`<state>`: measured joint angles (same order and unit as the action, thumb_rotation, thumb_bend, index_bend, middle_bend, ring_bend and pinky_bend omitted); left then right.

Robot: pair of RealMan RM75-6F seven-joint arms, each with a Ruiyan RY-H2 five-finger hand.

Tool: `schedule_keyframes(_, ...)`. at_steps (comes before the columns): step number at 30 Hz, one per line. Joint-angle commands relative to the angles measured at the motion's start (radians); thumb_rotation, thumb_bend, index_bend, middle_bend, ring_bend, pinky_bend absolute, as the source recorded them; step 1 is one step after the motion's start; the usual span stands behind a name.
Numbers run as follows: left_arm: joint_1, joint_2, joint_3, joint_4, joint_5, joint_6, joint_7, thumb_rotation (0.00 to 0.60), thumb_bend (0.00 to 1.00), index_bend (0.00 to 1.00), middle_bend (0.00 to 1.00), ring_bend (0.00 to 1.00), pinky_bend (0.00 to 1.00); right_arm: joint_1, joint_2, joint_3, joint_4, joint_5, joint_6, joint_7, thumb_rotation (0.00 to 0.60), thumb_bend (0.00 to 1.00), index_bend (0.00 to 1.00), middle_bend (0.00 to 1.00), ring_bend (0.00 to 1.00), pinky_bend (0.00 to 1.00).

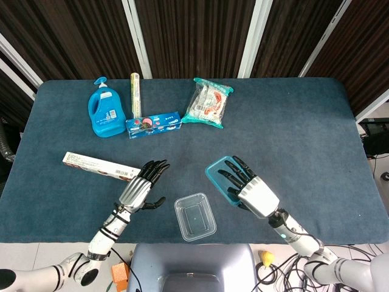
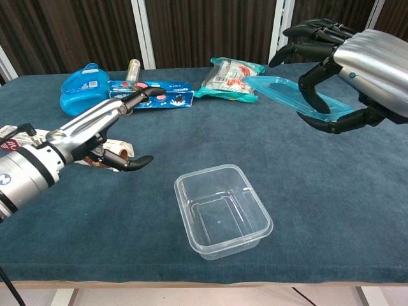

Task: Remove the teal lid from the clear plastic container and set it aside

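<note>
one clear plastic container (image 1: 195, 216), one teal lid (image 1: 219, 172), one blue soap bottle (image 1: 106, 111), one slim tube (image 1: 135, 94), one blue biscuit pack (image 1: 154, 125), one long biscuit box (image 1: 104, 168), one snack bag (image 1: 208, 102), two hands, left (image 1: 141, 190) and right (image 1: 250, 190), one worktop (image 1: 292, 128)

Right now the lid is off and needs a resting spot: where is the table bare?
Bare cloth lies right of the clear container, under and beyond the right hand holding the teal lid. The far-left back is crowded: blue bottle, cookie pack, snack bag.
</note>
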<state>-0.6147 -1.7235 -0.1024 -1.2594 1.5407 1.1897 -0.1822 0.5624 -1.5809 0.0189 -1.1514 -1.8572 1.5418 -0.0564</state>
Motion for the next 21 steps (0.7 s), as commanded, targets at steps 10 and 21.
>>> schedule_keyframes(10,0.031,0.113,0.047,-0.065,0.033,0.028,0.021,0.6,0.31,0.0,0.0,0.0,0.0,-0.028,-0.156,-0.025,0.369,0.167,-0.238,0.146,0.6,0.46,0.33,0.18,0.03,0.01)
schedule_keyframes(21,0.044,0.129,0.046,-0.048,0.025,0.041,-0.01,0.6,0.31,0.0,0.0,0.0,0.0,-0.053,-0.06,-0.078,0.153,0.186,-0.317,0.088,0.564,0.06,0.0,0.0,0.0,0.0)
